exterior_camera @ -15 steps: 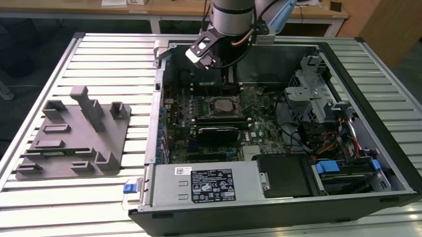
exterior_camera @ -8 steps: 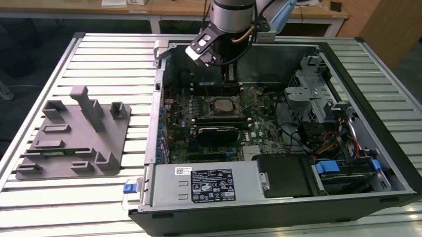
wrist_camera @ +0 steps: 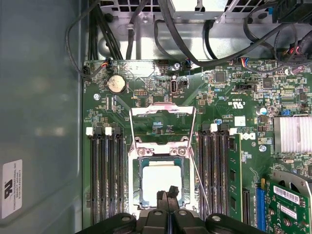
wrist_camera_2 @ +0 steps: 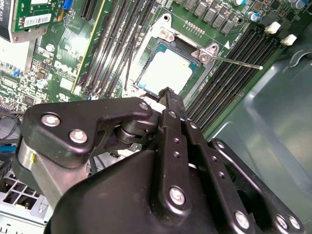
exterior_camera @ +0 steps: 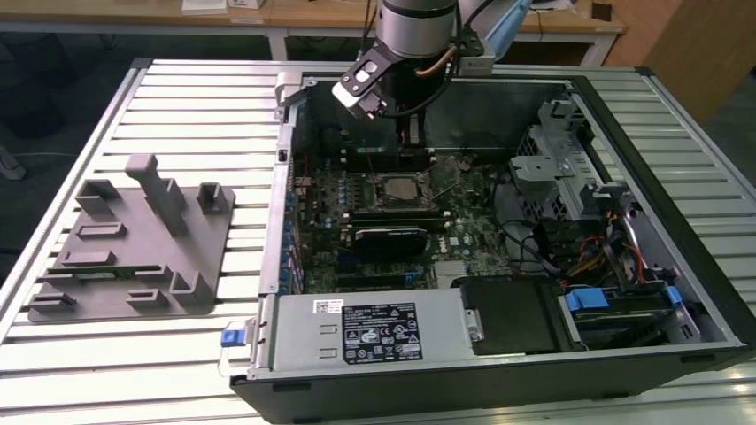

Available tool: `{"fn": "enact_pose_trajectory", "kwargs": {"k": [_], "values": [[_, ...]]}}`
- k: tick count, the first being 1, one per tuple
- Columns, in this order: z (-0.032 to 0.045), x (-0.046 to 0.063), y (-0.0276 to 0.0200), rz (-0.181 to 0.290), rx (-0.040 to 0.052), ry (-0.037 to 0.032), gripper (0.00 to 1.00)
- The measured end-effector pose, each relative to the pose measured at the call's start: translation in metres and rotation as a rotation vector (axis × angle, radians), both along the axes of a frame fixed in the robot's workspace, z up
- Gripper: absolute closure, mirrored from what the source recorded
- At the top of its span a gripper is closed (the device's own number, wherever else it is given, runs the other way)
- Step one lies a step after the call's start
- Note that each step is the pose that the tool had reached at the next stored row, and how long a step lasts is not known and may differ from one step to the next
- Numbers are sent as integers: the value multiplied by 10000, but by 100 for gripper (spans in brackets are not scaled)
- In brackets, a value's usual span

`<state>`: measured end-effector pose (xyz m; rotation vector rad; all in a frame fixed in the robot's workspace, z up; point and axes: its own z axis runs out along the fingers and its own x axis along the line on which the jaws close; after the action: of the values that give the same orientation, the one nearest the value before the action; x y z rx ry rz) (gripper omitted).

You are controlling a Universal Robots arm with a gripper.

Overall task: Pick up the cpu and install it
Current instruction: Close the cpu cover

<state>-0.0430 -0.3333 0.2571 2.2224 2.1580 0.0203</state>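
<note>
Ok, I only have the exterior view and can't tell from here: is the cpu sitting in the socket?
Observer: Yes. In the first wrist view the cpu lies flat inside the socket.
Operator: Is the gripper holding it?
Observer: No. In both wrist views the gripper is shut, its tips together over one edge of the cpu.
Operator: Is the load plate down?
Observer: No. The load plate is flipped open, clear of the cpu.
</note>
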Motion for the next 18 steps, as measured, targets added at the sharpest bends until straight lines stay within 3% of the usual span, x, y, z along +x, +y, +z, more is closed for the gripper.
{"fn": "enact_pose_trajectory", "kwargs": {"k": [12, 18], "values": [[106, 0, 0, 0, 0, 0, 89], [110, 21, 0, 1, -2, 1, 89]]}}
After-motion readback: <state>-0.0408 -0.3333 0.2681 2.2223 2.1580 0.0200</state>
